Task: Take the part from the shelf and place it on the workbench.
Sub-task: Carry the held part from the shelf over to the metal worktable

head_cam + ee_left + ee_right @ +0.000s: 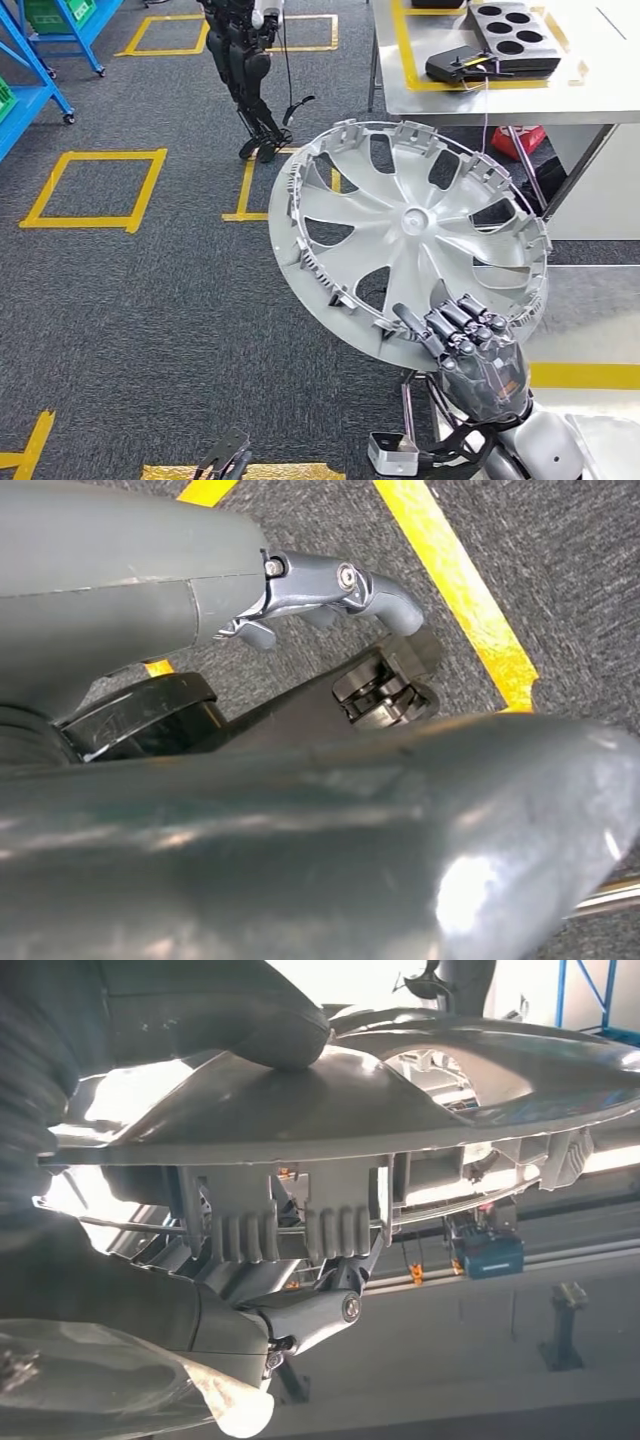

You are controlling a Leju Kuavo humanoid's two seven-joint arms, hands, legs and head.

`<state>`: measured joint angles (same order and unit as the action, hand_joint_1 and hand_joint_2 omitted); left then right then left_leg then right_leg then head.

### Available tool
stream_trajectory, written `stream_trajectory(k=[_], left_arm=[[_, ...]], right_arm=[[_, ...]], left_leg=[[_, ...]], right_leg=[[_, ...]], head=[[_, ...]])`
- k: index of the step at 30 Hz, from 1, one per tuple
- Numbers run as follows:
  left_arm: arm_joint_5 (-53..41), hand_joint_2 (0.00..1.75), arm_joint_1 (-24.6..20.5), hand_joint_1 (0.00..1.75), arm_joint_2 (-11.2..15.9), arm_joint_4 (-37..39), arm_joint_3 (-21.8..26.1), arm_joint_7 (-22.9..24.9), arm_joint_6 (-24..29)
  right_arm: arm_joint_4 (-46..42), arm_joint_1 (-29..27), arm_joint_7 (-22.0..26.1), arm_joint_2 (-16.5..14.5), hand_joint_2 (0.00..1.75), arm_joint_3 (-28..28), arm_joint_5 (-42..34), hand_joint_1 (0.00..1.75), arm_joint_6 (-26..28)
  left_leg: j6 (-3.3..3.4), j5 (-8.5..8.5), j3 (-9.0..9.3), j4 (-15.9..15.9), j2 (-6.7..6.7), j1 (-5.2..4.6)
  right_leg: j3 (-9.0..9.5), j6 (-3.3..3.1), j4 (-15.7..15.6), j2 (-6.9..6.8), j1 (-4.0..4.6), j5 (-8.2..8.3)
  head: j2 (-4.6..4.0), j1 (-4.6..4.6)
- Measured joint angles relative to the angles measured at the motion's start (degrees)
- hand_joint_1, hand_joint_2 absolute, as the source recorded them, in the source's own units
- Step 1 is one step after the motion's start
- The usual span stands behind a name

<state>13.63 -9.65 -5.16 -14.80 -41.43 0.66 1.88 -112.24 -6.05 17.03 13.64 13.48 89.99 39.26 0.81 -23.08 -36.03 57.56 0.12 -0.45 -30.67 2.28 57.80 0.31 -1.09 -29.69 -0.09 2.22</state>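
Grey carpet [151, 300], yellow tape; silver wheel cover [407, 235] gripped at rim by right hand [472, 350]; left hand [332, 590] grip state undeterminable.

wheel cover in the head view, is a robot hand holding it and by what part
Yes. The right robot hand grips the silver wheel cover by its outer rim, at the edge nearest the robot, fingers over the top and thumb beneath. The left robot hand holds nothing.

The large silver spoked plastic wheel cover [411, 235] is sitting tilted in the right hand [472, 355], which is gripping its near rim, over the dark grey carpet floor [151, 290]. Behind it and to the right, the white workbench [604, 85] is carrying a black flat device [460, 65], with a dark tray with round holes [513, 35] just beside it. Far left, blue metal shelving [34, 75] is standing, and another black humanoid robot [245, 60] is standing behind the cover.
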Motion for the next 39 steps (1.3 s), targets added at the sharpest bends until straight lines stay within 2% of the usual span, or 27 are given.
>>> stream_trajectory(k=[1, 3, 5, 8, 9, 10, 11, 13, 14, 15, 17, 19, 20, 21, 23, 24, 25, 26, 27, 29, 30, 31, 33, 34, 36, 37, 39], left_arm=[[0.01, 0.00, 0.00, 0.00, 0.01, 0.00, 0.02, 0.00, 0.00], [0.01, 0.00, 0.00, 0.00, -0.04, -0.01, 0.09, 0.01, 0.00], [0.03, 0.00, -0.06, 0.00, -0.15, -0.02, 0.29, 0.02, 0.01], [0.06, 0.00, -0.14, 0.00, -0.34, -0.02, 0.69, 0.03, -0.03], [0.07, 0.00, -0.10, 0.00, -0.39, -0.02, 0.75, 0.03, -0.04], [0.07, 0.00, -0.06, 0.00, -0.42, -0.02, 0.79, 0.03, -0.05], [0.08, 0.00, -0.03, 0.00, -0.44, -0.02, 0.83, 0.03, -0.06], [0.10, 0.00, -0.03, 0.00, -0.33, -0.02, 0.88, 0.05, -0.06], [0.13, 0.00, -0.03, 0.00, -0.28, -0.02, 0.92, 0.06, -0.05], [0.15, 0.00, -0.01, 0.00, -0.23, -0.02, 0.94, 0.08, -0.05], [0.20, 0.00, 0.07, 0.00, -0.28, -0.02, 0.97, 0.13, -0.05], [0.23, 0.00, 0.09, 0.00, -0.31, -0.02, 0.98, 0.15, -0.06], [0.24, 0.00, 0.08, 0.00, -0.32, -0.02, 0.99, 0.15, -0.06], [0.25, 0.00, 0.08, 0.00, -0.33, -0.02, 0.99, 0.15, -0.07], [0.25, 0.00, 0.19, 0.00, -0.32, -0.02, 1.00, 0.15, -0.07], [0.25, 0.00, 0.26, 0.00, -0.32, -0.02, 1.01, 0.16, -0.07], [0.25, 0.00, 0.31, 0.00, -0.31, -0.02, 1.01, 0.16, -0.07], [0.24, 0.00, 0.33, 0.00, -0.31, -0.02, 1.02, 0.17, -0.07], [0.22, 0.00, 0.32, 0.00, -0.29, -0.02, 1.03, 0.17, -0.07], [0.14, 0.00, 0.31, 0.00, -0.11, -0.02, 1.05, 0.24, -0.06], [0.10, 0.00, 0.32, 0.00, -0.01, -0.02, 1.05, 0.35, -0.03], [0.07, 0.00, 0.33, 0.00, 0.08, -0.02, 1.06, 0.56, 0.06], [0.05, 0.00, 0.24, 0.00, 0.07, -0.02, 1.08, 1.17, 0.58], [0.05, 0.00, 0.16, 0.00, 0.04, -0.02, 1.10, 1.49, 0.97], [0.10, 0.00, 0.10, 0.00, -0.02, -0.02, 1.17, 2.32, 2.03], [0.33, 0.00, 0.22, 0.00, -0.01, -0.02, 1.26, 2.87, 2.56], [1.45, 0.00, 0.82, 0.00, 0.08, 0.03, 1.82, 3.82, 3.53]], right_arm=[[0.00, 0.00, -0.38, 0.00, 1.75, 0.05, 0.00, 1.75, 0.00], [-0.01, -0.07, -1.09, 0.01, 1.75, 0.21, -0.01, 1.75, 0.01], [0.02, -0.09, -1.56, 0.02, 1.75, 0.38, -0.03, 1.75, 0.02], [0.07, -0.09, -1.81, 0.01, 1.75, 0.74, 0.01, 1.75, 0.02], [0.10, -0.15, -1.88, 0.00, 1.75, 0.87, 0.03, 1.75, 0.02], [0.15, -0.21, -1.99, 0.00, 1.75, 0.98, 0.02, 1.75, 0.02], [0.20, -0.21, -2.13, 0.00, 1.75, 1.08, 0.01, 1.75, 0.02], [0.30, -0.15, -2.33, -0.01, 1.75, 1.28, 0.01, 1.75, 0.02], [0.31, -0.10, -2.38, -0.01, 1.75, 1.39, 0.01, 1.75, 0.02], [0.32, -0.09, -2.42, -0.02, 1.75, 1.49, 0.01, 1.75, 0.03], [0.33, -0.15, -2.50, 0.00, 1.75, 1.59, -0.01, 1.75, 0.03], [0.34, -0.17, -2.56, 0.01, 1.75, 1.64, -0.02, 1.75, 0.02], [0.33, -0.12, -2.58, 0.01, 1.75, 1.66, -0.02, 1.75, 0.02], [0.33, -0.07, -2.60, 0.00, 1.75, 1.67, -0.02, 1.75, 0.02], [0.33, 0.00, -2.64, 0.00, 1.75, 1.67, -0.02, 1.75, 0.02], [0.33, 0.00, -2.62, 0.00, 1.75, 1.67, -0.02, 1.75, 0.02], [0.33, 0.00, -2.59, 0.00, 1.75, 1.68, -0.02, 1.75, 0.02], [0.33, 0.00, -2.51, 0.00, 1.75, 1.68, -0.02, 1.75, 0.02], [0.33, 0.00, -2.42, 0.00, 1.75, 1.69, -0.02, 1.75, 0.02], [0.33, 0.02, -2.08, 0.00, 1.75, 1.68, -0.02, 1.75, 0.02], [0.33, 0.02, -1.88, 0.00, 1.75, 1.67, -0.02, 1.75, 0.02], [0.33, -0.02, -1.67, 0.00, 1.75, 1.63, -0.01, 1.75, 0.02], [0.33, -0.16, -1.35, 0.01, 1.75, 1.40, -0.02, 1.75, 0.03], [0.32, -0.27, -1.20, 0.01, 1.75, 1.22, -0.03, 1.75, 0.03], [0.32, -0.31, -0.73, 0.01, 1.75, 0.88, -0.06, 1.75, 0.04], [0.31, -0.36, -0.42, -0.02, 1.75, 0.72, -0.07, 1.75, 0.04], [0.26, -0.73, 0.19, -0.09, 1.75, 0.28, -0.10, 1.75, 0.04]], left_leg=[[-0.16, -0.07, -0.01, 0.00, -0.01, -0.03], [0.47, 0.46, 0.68, -1.41, 0.13, -0.06], [1.23, 1.59, 1.94, -4.06, 0.49, 0.22], [1.28, 2.08, 2.27, -5.14, 1.22, 0.52], [1.14, 1.98, 2.13, -4.96, 1.50, 0.58], [0.91, 1.83, 1.94, -4.64, 1.80, 0.71], [0.56, 1.60, 1.67, -4.07, 2.14, 0.93], [-0.56, 0.75, 0.86, -2.19, 2.75, 1.35], [-1.13, 0.20, 0.44, -1.03, 3.00, 1.44], [-1.60, -0.20, 0.16, -0.11, 3.21, 1.42], [-2.11, -0.51, -0.01, 0.79, 3.71, 1.45], [-2.47, -1.39, -0.28, 1.60, 3.50, 1.73], [-2.56, -2.78, -0.90, 3.26, 2.88, 1.83], [-2.55, -4.79, -1.99, 6.16, 2.03, 1.88], [-2.10, -8.84, -4.98, 14.01, 0.87, 1.69], [-1.74, -9.83, -6.04, 16.88, 0.65, 1.48], [-1.28, -9.77, -6.27, 17.82, 0.48, 1.19], [-0.75, -8.65, -5.47, 16.46, 0.22, 0.83], [-0.19, -6.80, -3.81, 13.19, -0.33, 0.43], [0.77, -3.95, -0.17, 5.82, -2.87, -0.09], [1.03, -3.35, 0.95, 3.54, -3.91, -0.25], [1.19, -3.37, 1.41, 2.58, -4.55, -0.34], [1.34, -3.21, 1.81, 1.51, -3.64, -0.38], [1.43, -3.01, 2.11, 0.68, -2.93, -0.30], [1.69, -2.51, 2.61, -0.82, -1.40, -0.15], [1.82, -2.44, 2.66, -1.01, -0.68, -0.28], [1.98, -2.50, 2.61, -0.98, 0.86, -0.42]], right_leg=[[0.03, 0.14, -0.21, -0.02, -0.11, 0.11], [0.34, 0.54, -1.06, -0.01, -0.23, 0.39], [-0.46, 0.83, 0.28, -0.01, -0.09, -0.89], [-5.24, 1.56, 9.49, -0.04, -0.36, -5.52], [-6.39, 1.95, 11.64, -0.10, -0.57, -6.01], [-6.64, 2.37, 11.94, -0.23, -0.81, -5.47], [-5.73, 2.84, 9.96, -0.53, -1.10, -3.92], [-2.61, 3.74, 3.44, -1.97, -1.56, -0.75], [-1.51, 3.55, 1.34, -2.46, -1.61, 0.01], [-1.28, 2.98, 0.68, -2.68, -1.56, 0.05], [-1.51, 1.33, 1.48, -1.92, -1.32, -0.16], [-1.67, 0.34, 1.81, -1.07, -1.21, 0.15], [-1.85, -0.04, 1.84, -0.62, -1.17, 0.37], [-1.98, -0.35, 1.82, -0.16, -1.09, 0.55], [-2.24, -0.65, 1.83, 0.91, -0.71, 0.74], [-2.31, -0.73, 1.83, 1.52, -0.48, 0.78], [-2.35, -0.78, 1.83, 2.16, -0.28, 0.81], [-2.36, -0.80, 1.83, 2.84, -0.17, 0.82], [-2.34, -0.81, 1.83, 3.57, -0.14, 0.83], [-2.41, -0.73, 1.76, 4.92, -0.30, 0.90], [-2.55, -0.57, 1.71, 5.52, -0.49, 0.99], [-2.72, -0.34, 1.61, 6.08, -0.70, 1.12], [-3.05, 0.32, 1.20, 7.07, -0.98, 1.44], [-3.38, 0.53, 1.30, 6.48, -0.85, 1.21], [-5.09, 0.73, 4.24, 3.61, -0.44, -0.89], [-6.61, 0.76, 7.35, 1.87, -0.26, -2.63], [-9.47, 1.05, 13.86, 0.49, -0.20, -5.28]], head=[[0.00, 0.00], [0.00, -0.07], [0.00, 0.07], [0.00, 0.22], [0.00, 0.21], [0.00, 0.20], [0.00, 0.21], [0.00, 0.27], [0.00, 0.30], [0.00, 0.23], [0.00, 0.03], [0.00, -0.16], [0.00, -0.22], [0.00, -0.33], [0.00, -0.45], [0.00, -0.49], [0.00, -0.48], [0.00, -0.46], [0.00, -0.48], [0.00, -0.43], [0.00, -0.49], [0.00, -0.54], [0.00, -0.67], [0.00, -0.64], [0.00, -0.36], [0.00, -0.25], [0.00, -0.10]])
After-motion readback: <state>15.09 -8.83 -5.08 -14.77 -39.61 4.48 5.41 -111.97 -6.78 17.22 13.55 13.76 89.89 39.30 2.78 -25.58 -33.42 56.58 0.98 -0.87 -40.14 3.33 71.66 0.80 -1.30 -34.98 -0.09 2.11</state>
